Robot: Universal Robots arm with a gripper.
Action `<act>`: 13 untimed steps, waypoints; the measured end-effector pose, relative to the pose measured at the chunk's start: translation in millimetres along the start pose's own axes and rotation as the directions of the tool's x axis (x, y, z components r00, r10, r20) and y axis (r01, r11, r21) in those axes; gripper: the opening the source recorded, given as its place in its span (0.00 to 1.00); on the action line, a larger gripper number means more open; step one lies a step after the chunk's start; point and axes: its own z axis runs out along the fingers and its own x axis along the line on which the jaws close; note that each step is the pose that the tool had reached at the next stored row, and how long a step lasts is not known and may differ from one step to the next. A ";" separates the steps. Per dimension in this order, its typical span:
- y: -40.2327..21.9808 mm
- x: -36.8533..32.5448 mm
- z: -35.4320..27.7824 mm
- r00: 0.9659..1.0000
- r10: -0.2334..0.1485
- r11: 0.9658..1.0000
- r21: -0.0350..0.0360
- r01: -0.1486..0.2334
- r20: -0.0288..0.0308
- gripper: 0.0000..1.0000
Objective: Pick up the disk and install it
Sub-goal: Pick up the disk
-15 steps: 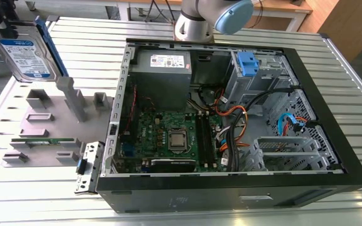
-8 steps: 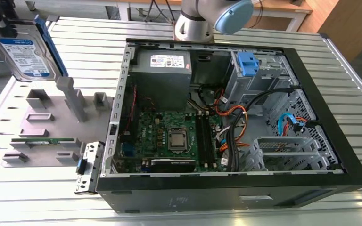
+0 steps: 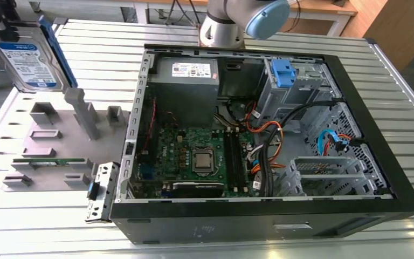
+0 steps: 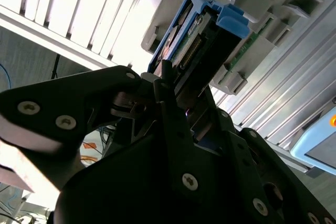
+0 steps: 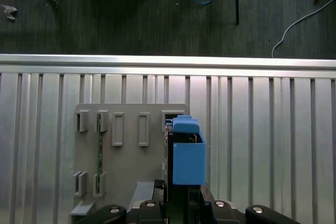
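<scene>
**Disk clamped and held upright above the grey holder**

The gripper [image 4: 184,94] is closed on one end of the disk [image 4: 202,43], which is clamped between the black fingers [image 4: 164,85]. A flat silver metal drive is seen, with a white-and-blue label [image 3: 28,62] on its face and blue plastic rails ending in a handle [image 4: 233,18]. In the exterior view the disk is held upright at the far left, raised above the grey slotted holder [image 3: 56,143]. The holder is laid on the slatted metal table [image 3: 41,226], just beside the opened computer case [image 3: 401,183].
</scene>
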 end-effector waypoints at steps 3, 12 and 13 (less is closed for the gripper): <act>0.1 0.0 -1.6 1.000 0.000 1.000 0.000 0.000 0.000 0.35; 0.2 -0.1 -5.1 1.000 0.000 1.000 0.000 0.000 0.000 0.35; 0.2 -0.1 -5.4 1.000 0.000 1.000 0.000 0.000 0.000 0.35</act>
